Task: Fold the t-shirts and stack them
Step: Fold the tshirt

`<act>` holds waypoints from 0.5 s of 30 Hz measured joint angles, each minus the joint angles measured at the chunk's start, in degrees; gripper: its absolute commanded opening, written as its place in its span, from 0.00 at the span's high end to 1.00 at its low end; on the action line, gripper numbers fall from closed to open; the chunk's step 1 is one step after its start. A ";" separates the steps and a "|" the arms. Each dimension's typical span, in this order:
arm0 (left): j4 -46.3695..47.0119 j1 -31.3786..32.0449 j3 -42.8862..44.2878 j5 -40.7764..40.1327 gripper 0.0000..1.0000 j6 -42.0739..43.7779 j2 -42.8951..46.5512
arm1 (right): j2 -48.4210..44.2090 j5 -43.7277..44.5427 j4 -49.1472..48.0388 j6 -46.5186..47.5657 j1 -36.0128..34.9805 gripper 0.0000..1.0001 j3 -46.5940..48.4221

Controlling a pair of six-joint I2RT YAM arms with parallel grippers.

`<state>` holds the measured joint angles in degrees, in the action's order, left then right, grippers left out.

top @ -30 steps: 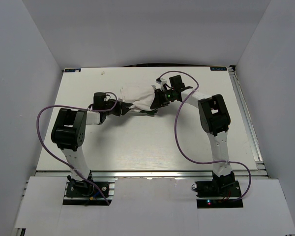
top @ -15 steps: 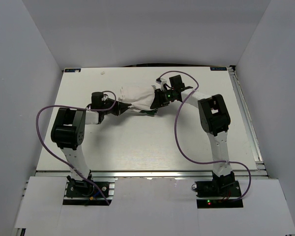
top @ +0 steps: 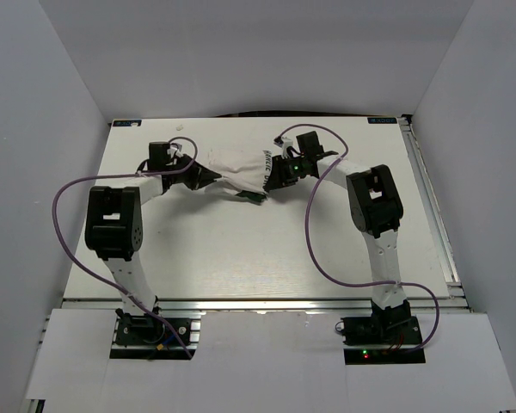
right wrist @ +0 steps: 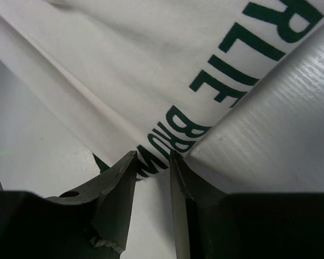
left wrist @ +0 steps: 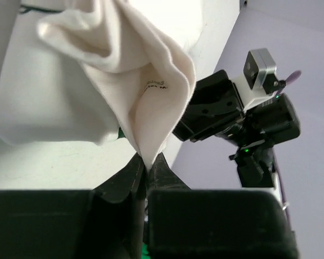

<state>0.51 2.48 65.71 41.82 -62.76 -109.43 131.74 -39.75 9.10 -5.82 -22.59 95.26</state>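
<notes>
A white t-shirt (top: 235,169) with dark green lettering is bunched between my two grippers over the far middle of the table. My left gripper (top: 208,176) is shut on a folded edge of the shirt; in the left wrist view the cloth (left wrist: 151,102) runs down to a point pinched between the fingertips of that gripper (left wrist: 147,162). My right gripper (top: 271,174) is at the shirt's right end; in the right wrist view its jaws (right wrist: 151,159) are part open at the lettered cloth (right wrist: 151,70), not gripping it. The right gripper also shows in the left wrist view (left wrist: 218,110).
The white table (top: 241,249) is enclosed by white walls on three sides. Purple cables (top: 314,249) loop from both arms. A metal rail (top: 430,206) runs along the table's right edge. A small white scrap (top: 181,127) lies near the far edge.
My left gripper has moved toward the far left with the shirt edge in it, drawing the cloth out. The right arm has stayed still.
</notes>
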 measured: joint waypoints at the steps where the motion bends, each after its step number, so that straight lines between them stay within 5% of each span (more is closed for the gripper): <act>1: -1.42 -0.15 1.27 0.39 0.91 1.70 -0.39 | 0.00 0.24 0.02 0.00 0.04 0.63 0.00; 8: -7.43 -0.50 4.00 2.89 0.82 9.97 -3.89 | 0.00 0.83 0.22 0.00 0.13 0.63 0.00; 15: -10.14 -0.57 3.56 4.20 0.79 19.87 -3.96 | -0.26 -1.68 -0.79 1.16 0.11 0.48 -0.50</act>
<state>-9.63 1.91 69.28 46.02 -42.89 -113.38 131.48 -41.43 8.32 -4.67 -22.48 94.76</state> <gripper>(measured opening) 0.201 0.482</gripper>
